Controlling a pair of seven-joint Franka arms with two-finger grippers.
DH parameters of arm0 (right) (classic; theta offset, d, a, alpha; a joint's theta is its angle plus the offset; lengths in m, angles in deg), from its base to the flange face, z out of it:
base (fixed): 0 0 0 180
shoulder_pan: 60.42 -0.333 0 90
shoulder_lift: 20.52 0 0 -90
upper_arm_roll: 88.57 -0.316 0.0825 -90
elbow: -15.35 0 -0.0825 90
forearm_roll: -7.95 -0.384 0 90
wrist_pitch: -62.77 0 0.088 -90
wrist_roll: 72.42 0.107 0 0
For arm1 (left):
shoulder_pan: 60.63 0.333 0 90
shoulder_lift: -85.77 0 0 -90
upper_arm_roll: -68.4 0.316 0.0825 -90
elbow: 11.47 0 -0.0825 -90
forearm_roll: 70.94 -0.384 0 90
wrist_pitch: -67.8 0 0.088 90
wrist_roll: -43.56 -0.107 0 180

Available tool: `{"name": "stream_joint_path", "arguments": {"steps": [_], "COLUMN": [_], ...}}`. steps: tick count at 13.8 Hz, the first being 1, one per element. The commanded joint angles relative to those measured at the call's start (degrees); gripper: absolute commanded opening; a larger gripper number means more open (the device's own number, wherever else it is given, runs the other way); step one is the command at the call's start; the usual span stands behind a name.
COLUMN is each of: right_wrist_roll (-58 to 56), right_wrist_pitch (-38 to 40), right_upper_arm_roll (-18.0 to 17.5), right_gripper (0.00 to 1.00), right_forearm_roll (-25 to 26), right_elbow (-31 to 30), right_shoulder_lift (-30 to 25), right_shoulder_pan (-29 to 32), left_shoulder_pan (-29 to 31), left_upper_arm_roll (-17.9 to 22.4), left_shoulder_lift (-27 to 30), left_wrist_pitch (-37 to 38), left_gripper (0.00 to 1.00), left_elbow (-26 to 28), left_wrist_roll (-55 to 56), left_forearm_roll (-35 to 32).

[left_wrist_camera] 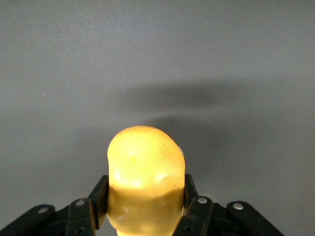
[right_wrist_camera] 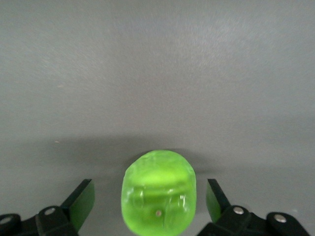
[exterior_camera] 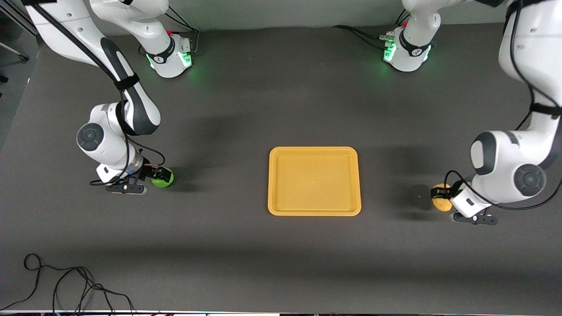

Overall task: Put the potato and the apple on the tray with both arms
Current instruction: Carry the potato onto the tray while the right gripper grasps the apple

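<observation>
The yellow-orange tray lies flat in the middle of the table with nothing on it. The potato sits at the left arm's end; my left gripper is shut on it, both fingers pressed against its sides in the left wrist view. The green apple rests on the table at the right arm's end. My right gripper is low around it, open, with a clear gap on each side of the apple in the right wrist view.
A loose black cable lies on the table near the front camera at the right arm's end. The arm bases stand along the table edge farthest from the front camera. Dark mat surrounds the tray.
</observation>
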Motion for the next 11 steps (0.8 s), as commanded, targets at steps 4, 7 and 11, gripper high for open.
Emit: {"name": "stream_joint_path", "arguments": {"steps": [4, 7, 11], "right_wrist_roll": [-0.87, -0.52, -0.08], "right_wrist_pitch": [4.3, 4.48, 6.66], "right_upper_arm_roll": [0.2, 0.2, -0.06], "right_gripper": [1.0, 0.57, 0.31], "right_forearm_roll": [-0.56, -0.65, -0.65], "right_elbow": [0.55, 1.16, 2.84], "right_shoulder_lift": [1.19, 1.72, -1.26], "right_shoulder_pan": [-0.13, -0.04, -0.91], "left_shoulder_pan": [-3.52, -11.16, -17.68], "left_upper_arm_roll": [-10.44, -11.26, -10.73], "left_shoulder_lift": [12.0, 7.1, -4.05], "left_wrist_pitch": [10.09, 2.64, -11.24], "left_gripper": [0.45, 0.45, 0.45], "left_elbow": [2.22, 3.01, 3.19], "left_wrist_roll": [20.02, 29.44, 40.44], "left_forearm_roll": [3.48, 3.4, -1.32]}}
